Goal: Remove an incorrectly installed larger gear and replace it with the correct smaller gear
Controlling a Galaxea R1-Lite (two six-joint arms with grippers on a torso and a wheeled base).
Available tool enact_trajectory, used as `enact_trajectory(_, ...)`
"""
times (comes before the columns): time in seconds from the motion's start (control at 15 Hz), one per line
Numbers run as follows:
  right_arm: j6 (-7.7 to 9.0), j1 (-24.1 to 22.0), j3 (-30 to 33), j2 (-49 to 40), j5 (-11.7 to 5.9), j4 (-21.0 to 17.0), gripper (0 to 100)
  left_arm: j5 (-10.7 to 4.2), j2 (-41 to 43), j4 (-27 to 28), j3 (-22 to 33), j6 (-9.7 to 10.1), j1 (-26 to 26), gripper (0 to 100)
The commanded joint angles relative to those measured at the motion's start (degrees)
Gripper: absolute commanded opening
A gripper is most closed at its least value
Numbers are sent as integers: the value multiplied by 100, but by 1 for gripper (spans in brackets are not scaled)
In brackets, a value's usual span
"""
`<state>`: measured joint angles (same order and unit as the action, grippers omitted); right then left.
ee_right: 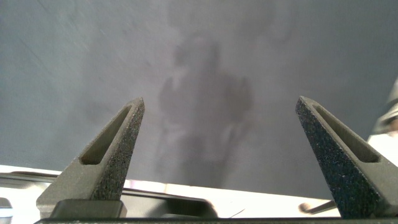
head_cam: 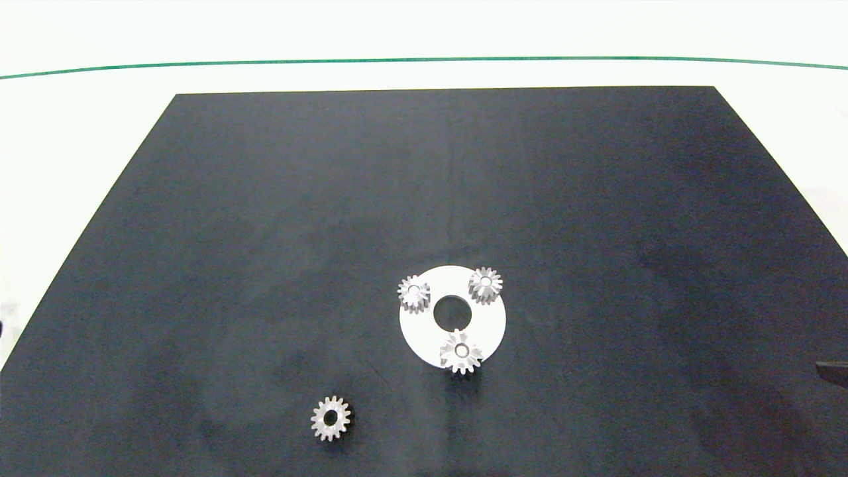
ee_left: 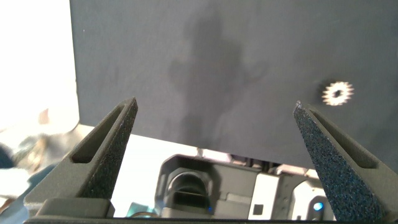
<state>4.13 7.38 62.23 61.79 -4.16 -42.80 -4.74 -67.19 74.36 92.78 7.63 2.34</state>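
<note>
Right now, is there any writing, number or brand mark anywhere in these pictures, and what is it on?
None can be read.
The white disc, its three gears and the loose smaller gear bear no visible marking.
The black mat is plain.
The left pincer and right pincer, both open, show no label.

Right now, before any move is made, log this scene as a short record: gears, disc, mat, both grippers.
larger gear: seated on the white disc, at its near edge, teeth overhanging the rim
other gears on disc: two small ones, far left and far right
smaller gear: loose on the black mat, near-left of the disc
left gripper: open, empty, at the mat's near-left edge
right gripper: open, empty, above bare mat
</note>
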Motion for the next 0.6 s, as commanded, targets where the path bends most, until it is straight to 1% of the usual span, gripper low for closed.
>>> enact_trajectory(0.07,-413,678,96,729,-349,-53,100,-9,-435,43,-111,-130,161,100)
enact_trajectory(0.2,-422,792,43,711,-402,-53,100,17,-408,34,-269,-139,135,100)
enact_trajectory(0.4,-422,801,17,729,-402,-53,100,44,-365,-27,-349,-130,144,100)
enact_trajectory(0.6,-431,950,-9,720,-402,-53,100,35,-215,-36,-375,-148,126,100)
